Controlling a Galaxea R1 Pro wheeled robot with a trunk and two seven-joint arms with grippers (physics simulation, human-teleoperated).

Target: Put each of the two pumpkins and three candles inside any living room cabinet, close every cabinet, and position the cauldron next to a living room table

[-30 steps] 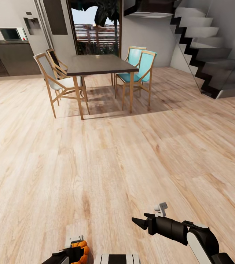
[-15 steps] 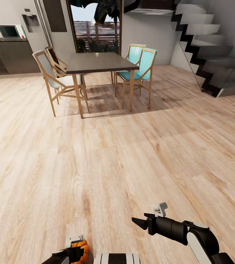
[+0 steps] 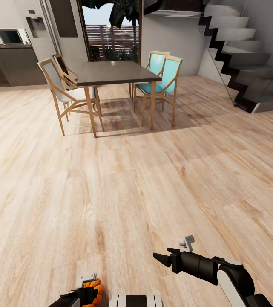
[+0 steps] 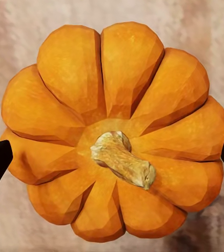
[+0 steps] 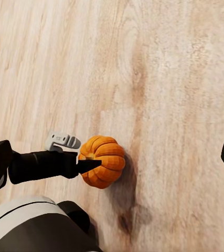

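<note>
Low in the head view, just left of the robot's trunk, the left gripper [image 3: 89, 292] holds a pumpkin [image 3: 94, 290] above the wooden floor [image 3: 123, 187]. The left wrist view shows that pumpkin [image 4: 114, 134] stem-on, with a dark fingertip pressed against each flank, so the jaws are clenched on it across its ribs. In the right wrist view the same pumpkin [image 5: 102, 161] hangs over the floor boards with a finger of the left gripper [image 5: 85, 164] crossing its face. To the right of the pumpkin, the right gripper [image 3: 164, 259] points left across the robot's front with nothing between its jaws, which stand spread apart.

The robot faces a dining table [image 3: 115, 73] with wooden chairs [image 3: 64, 94] and teal chairs [image 3: 164, 79], far ahead of the pumpkin, with a staircase [image 3: 242, 55] off to the right. The only cabinets ahead are kitchen ones at the far left, so the next step is judged to be carrying the pumpkin toward the living room. To do it well, the base should turn smoothly and avoid jolts, since a round ribbed fruit pinched at two points could roll out of the grip. Keeping the left arm tucked close and the grip firm should keep the load steady, and the free right gripper is ready to open a drawer on arrival.
</note>
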